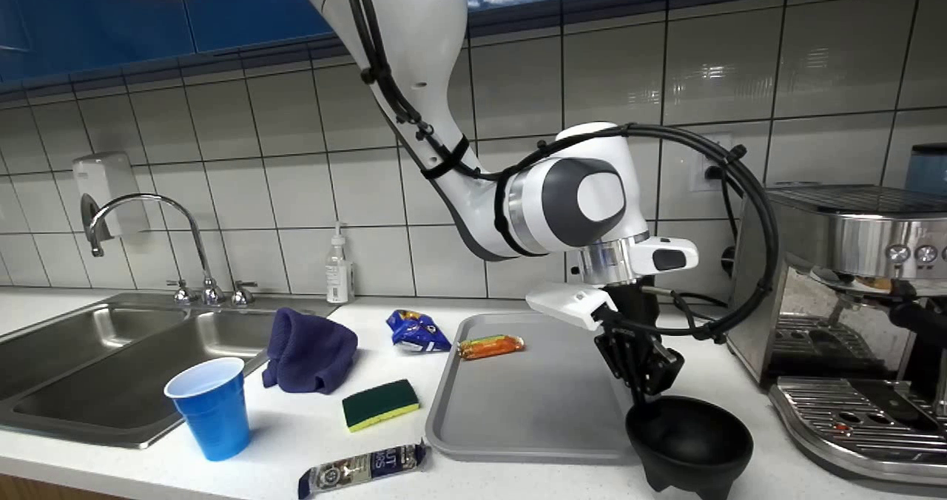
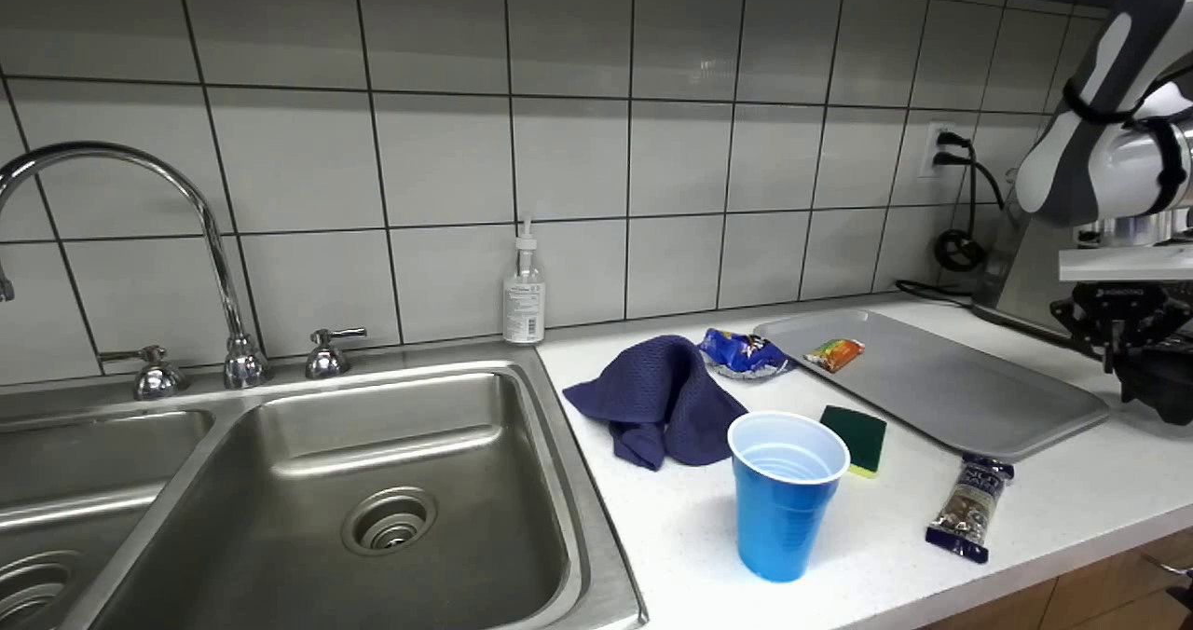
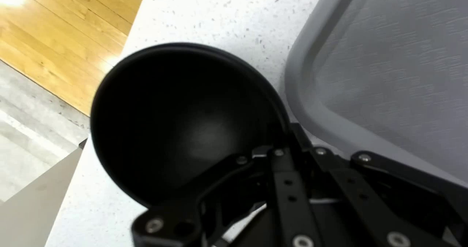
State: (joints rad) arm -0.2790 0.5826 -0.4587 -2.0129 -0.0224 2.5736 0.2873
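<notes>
In an exterior view, black jointed fingers (image 1: 638,394) nearly closed, gripping rim of round black footed bowl (image 1: 689,444), in an exterior view, blue plastic cup (image 2: 783,518) on white tabletop (image 2: 680,537), in wrist view, bowl just beside grey tray (image 3: 395,68).

From the countertop's front edge (image 2: 1025,569), both exterior views face the tiled wall (image 1: 370,189), sharing double sink (image 2: 317,537) and tray (image 1: 540,404); my wrist view looks down close over the footed bowl (image 3: 179,126).

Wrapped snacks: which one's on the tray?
The orange packet: it lies on the gray tray; the blue packet and nut bar lie on the counter.
</notes>
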